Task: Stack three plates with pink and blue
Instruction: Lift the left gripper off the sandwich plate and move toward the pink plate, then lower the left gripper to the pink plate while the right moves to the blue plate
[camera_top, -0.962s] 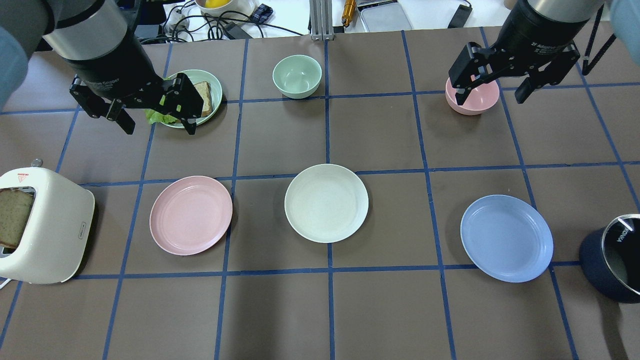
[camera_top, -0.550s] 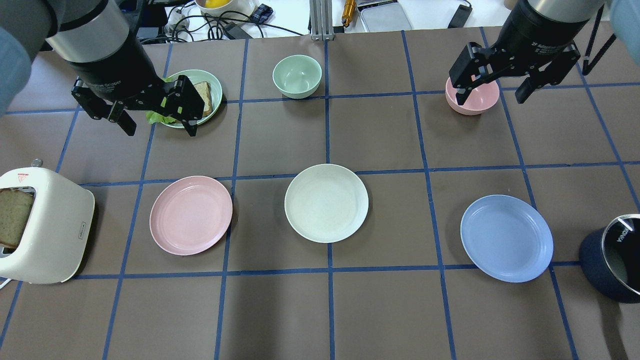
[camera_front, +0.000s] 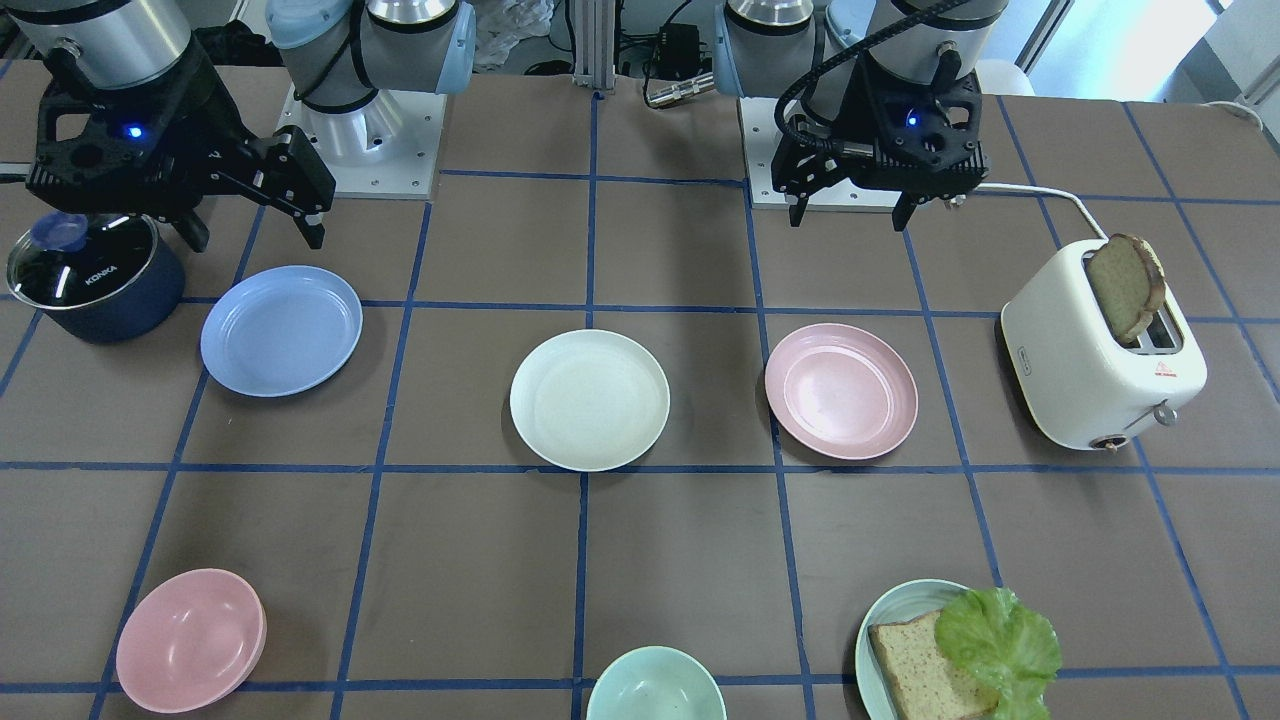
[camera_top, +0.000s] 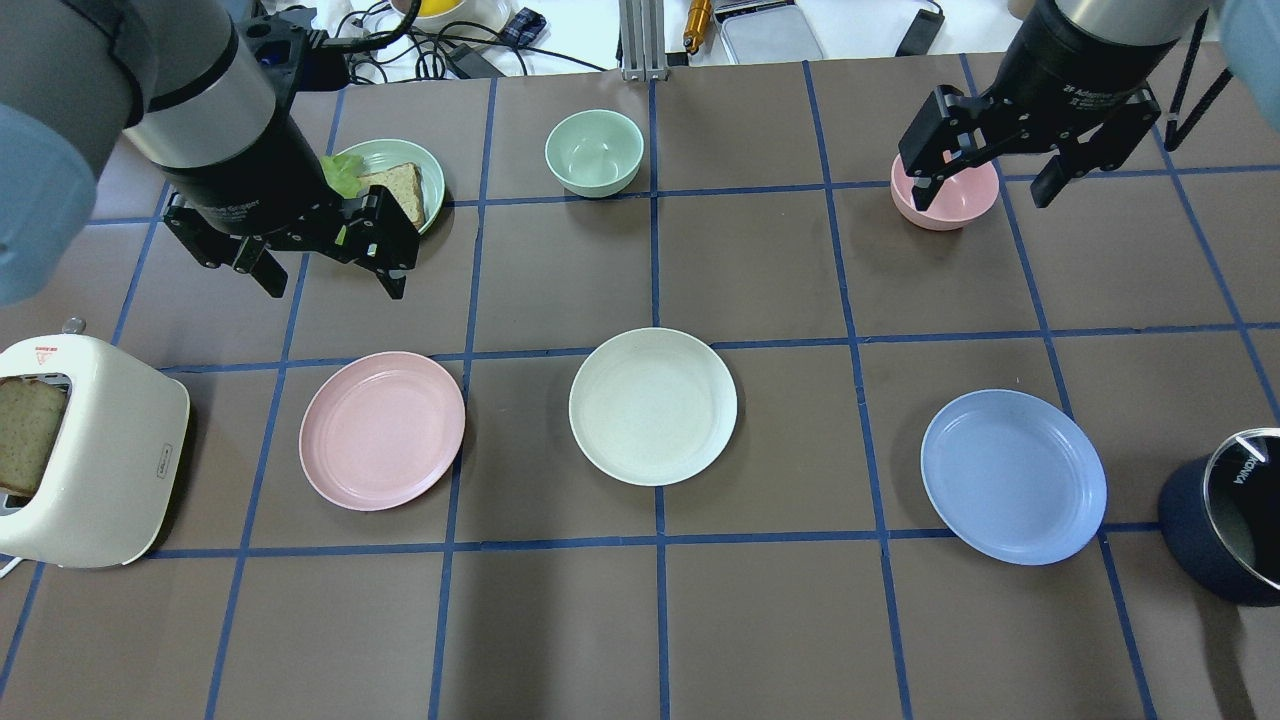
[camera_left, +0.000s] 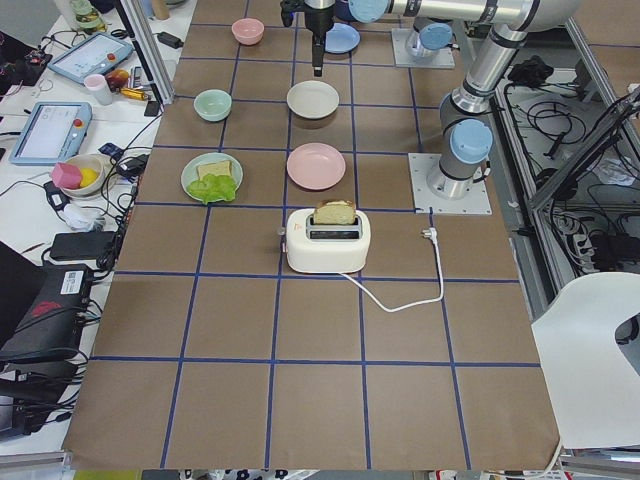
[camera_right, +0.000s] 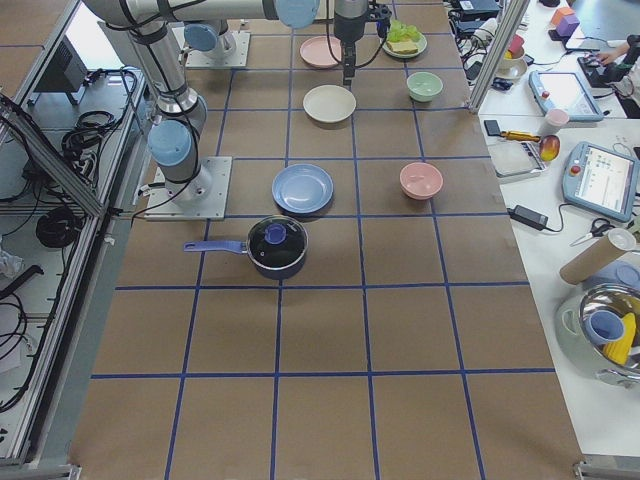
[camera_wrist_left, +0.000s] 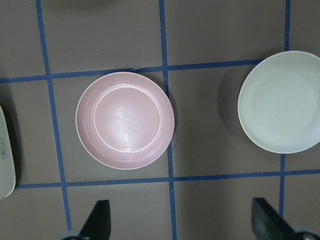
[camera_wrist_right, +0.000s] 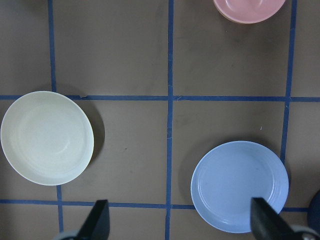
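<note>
Left gripper (camera_top: 335, 286) and right gripper (camera_top: 985, 198) hang spread and empty, so the left should squarely pinch the rim of the pink plate (camera_top: 382, 430) at its 6 o'clock, with the cream plate (camera_top: 653, 406) at the pink's 3 o'clock and the blue plate (camera_top: 1013, 476) beyond.

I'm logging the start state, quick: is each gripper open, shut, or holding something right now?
Left gripper: open, holding nothing.
Right gripper: open, holding nothing.

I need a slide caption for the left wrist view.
Pink plate and white plate, apart, seen past the open left gripper.
</note>
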